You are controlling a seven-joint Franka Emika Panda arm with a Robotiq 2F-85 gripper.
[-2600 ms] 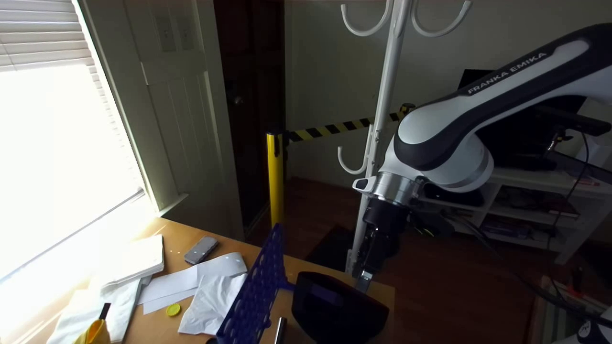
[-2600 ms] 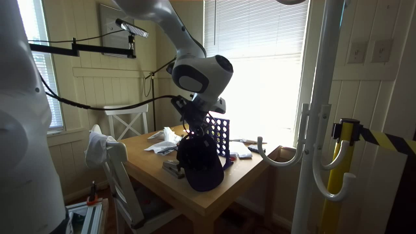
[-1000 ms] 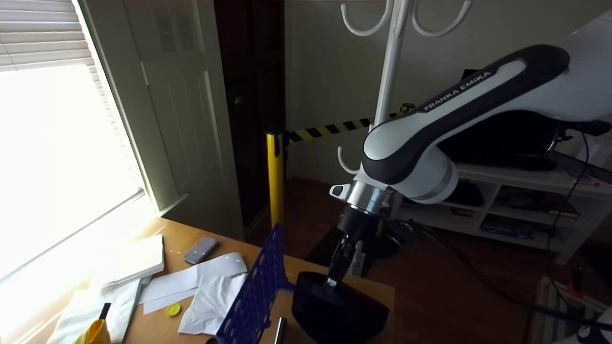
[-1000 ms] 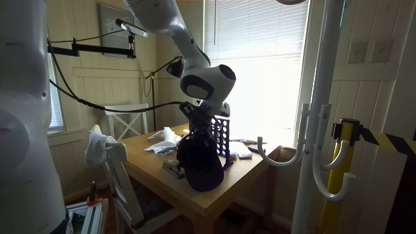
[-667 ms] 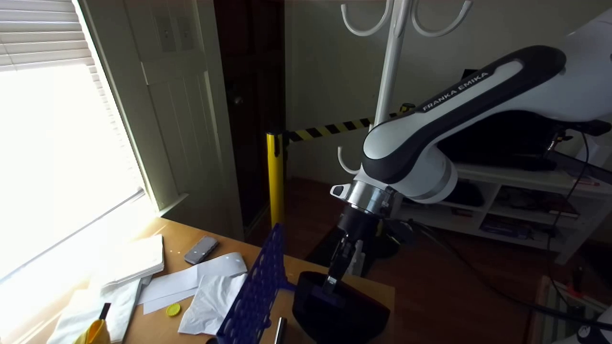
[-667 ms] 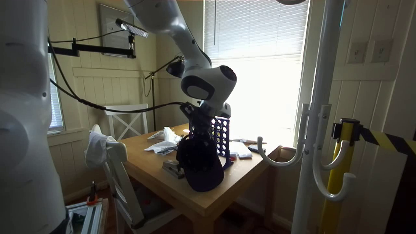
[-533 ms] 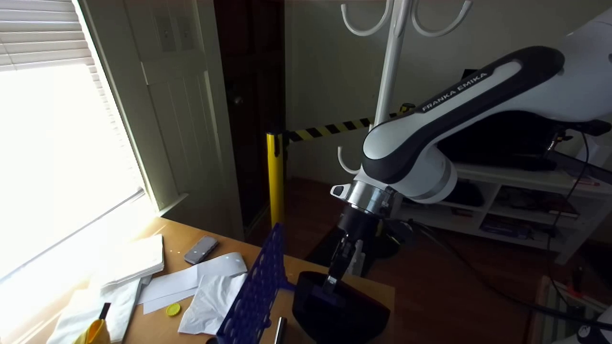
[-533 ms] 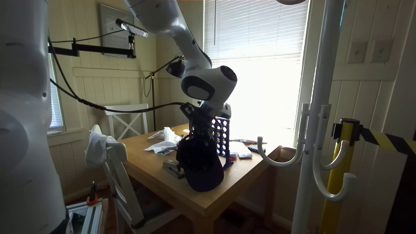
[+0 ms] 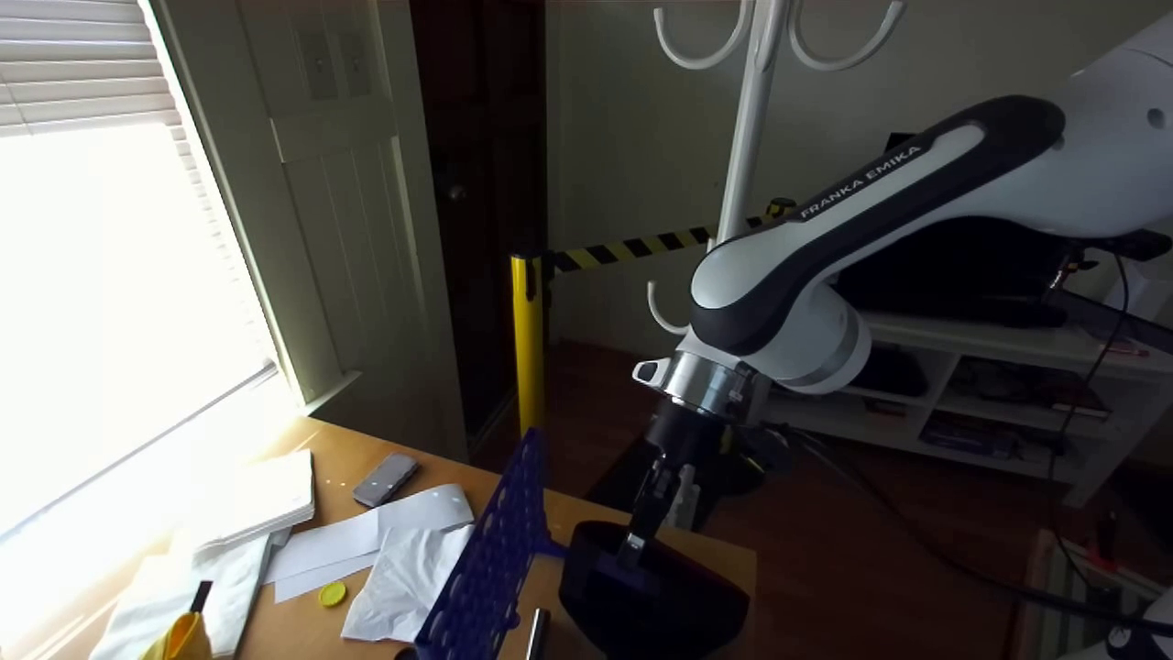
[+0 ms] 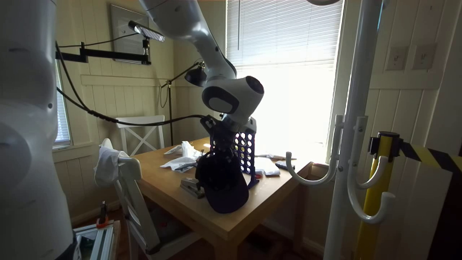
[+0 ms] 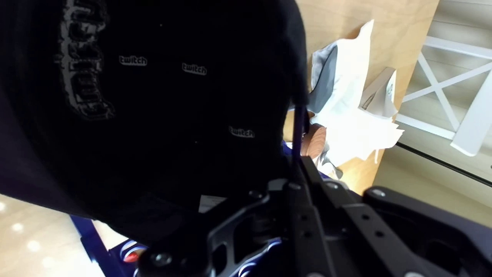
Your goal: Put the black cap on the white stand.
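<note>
The black cap (image 10: 225,191) rests at the near corner of the table in an exterior view, brim towards the corner. Its dark crown (image 9: 660,605) tilts beside the blue grid. The gripper (image 9: 632,546) reaches down to the cap's edge. In the wrist view the cap's inside (image 11: 173,88) fills the left, and a thin strap or edge of it runs down between the fingertips of my gripper (image 11: 301,163), which have come together on it. The white stand (image 9: 744,147), a pole with curved hooks, rises behind the arm; in an exterior view the stand (image 10: 352,137) is at the right.
A blue perforated grid (image 9: 495,541) stands close beside the cap. A grey stapler (image 10: 192,187) lies near it on the wooden table (image 10: 162,168). A white chair (image 10: 135,202) adjoins the table. A yellow post (image 9: 529,339) with striped tape stands near the stand.
Since the earliest frames the arm has come over and down to the cap's edge, and the gripper has shut there. The cap has shifted only very slightly.
</note>
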